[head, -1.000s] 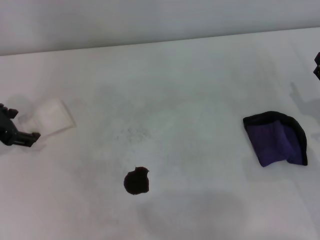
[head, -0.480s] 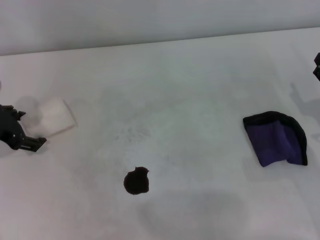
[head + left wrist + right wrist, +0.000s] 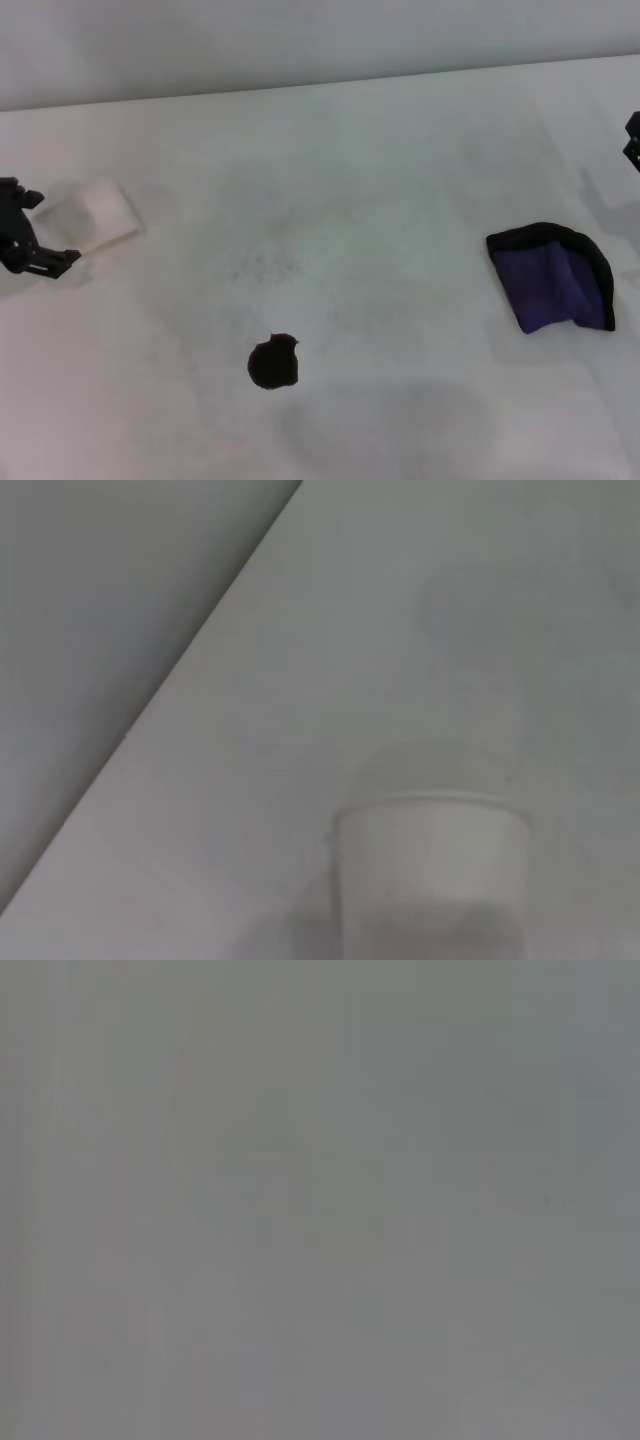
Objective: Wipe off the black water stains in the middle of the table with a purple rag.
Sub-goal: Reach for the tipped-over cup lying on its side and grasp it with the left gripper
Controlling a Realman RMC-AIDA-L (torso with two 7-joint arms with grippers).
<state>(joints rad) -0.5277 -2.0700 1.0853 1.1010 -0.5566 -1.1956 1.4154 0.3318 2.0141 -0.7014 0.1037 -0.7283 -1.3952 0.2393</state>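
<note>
The black water stain (image 3: 272, 362) is a small dark blot on the white table (image 3: 400, 180), near the front middle. The purple rag (image 3: 552, 278), folded with black edging, lies at the right, well apart from the stain. My left gripper (image 3: 30, 248) is at the far left edge, open beside a white paper cup (image 3: 98, 214) that is tilted on its side; the cup also shows in the left wrist view (image 3: 430, 875). My right gripper (image 3: 633, 135) shows only as a sliver at the right edge, behind the rag. The right wrist view shows only plain grey.
The table's far edge (image 3: 320, 85) meets a grey wall. The left wrist view shows the table's edge (image 3: 160, 715) running diagonally beside the cup. Faint grey speckles (image 3: 265, 268) lie behind the stain.
My left gripper dipped toward the front while the cup stayed in place, then both moved back and left; the cup now lies a little farther away. The stain and rag have not moved.
</note>
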